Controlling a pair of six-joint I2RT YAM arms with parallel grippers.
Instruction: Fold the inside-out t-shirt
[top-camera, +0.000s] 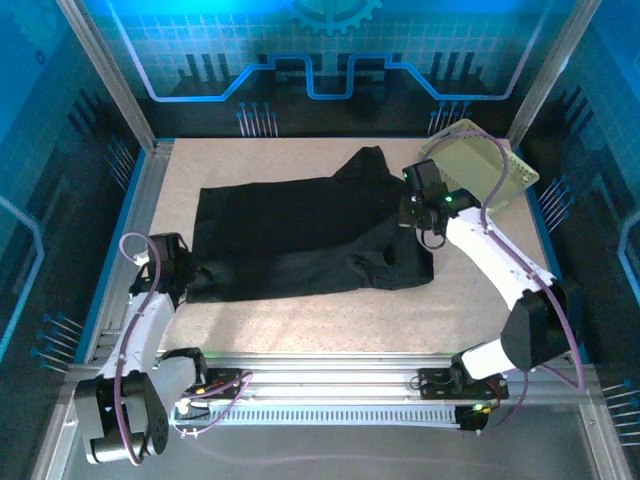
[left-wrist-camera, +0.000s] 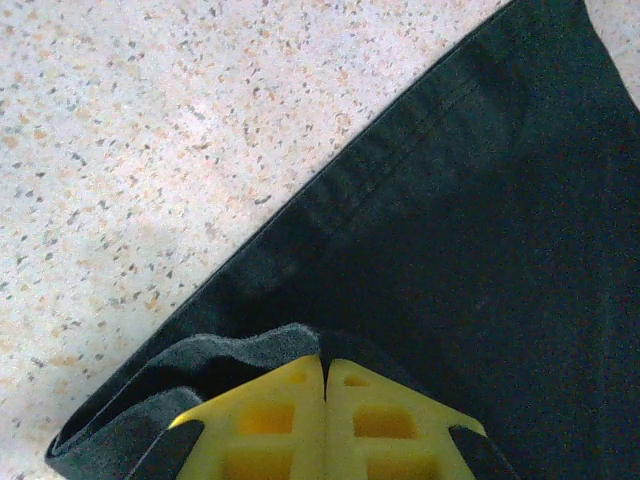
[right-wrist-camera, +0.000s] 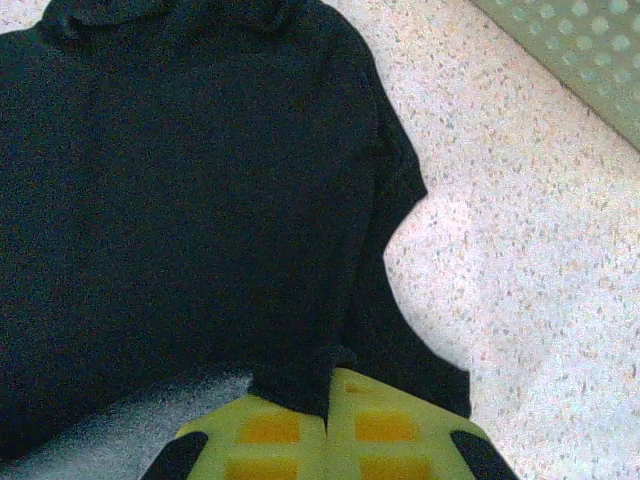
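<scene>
Across the middle of the table (top-camera: 300, 320) you see the black t-shirt (top-camera: 290, 235) spread out. The left gripper (left-wrist-camera: 324, 368) is clamped on its near-left hem corner. The right gripper (right-wrist-camera: 328, 390) pinches its right edge, near the basket (top-camera: 480, 160).

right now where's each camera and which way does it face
top: above and behind, looking down on table, t-shirt, basket; left arm and right arm show
left wrist: on that arm, facing the hem; left gripper shut on it
right wrist: on that arm, facing the t-shirt edge; right gripper shut on it
top and right wrist share the basket
</scene>
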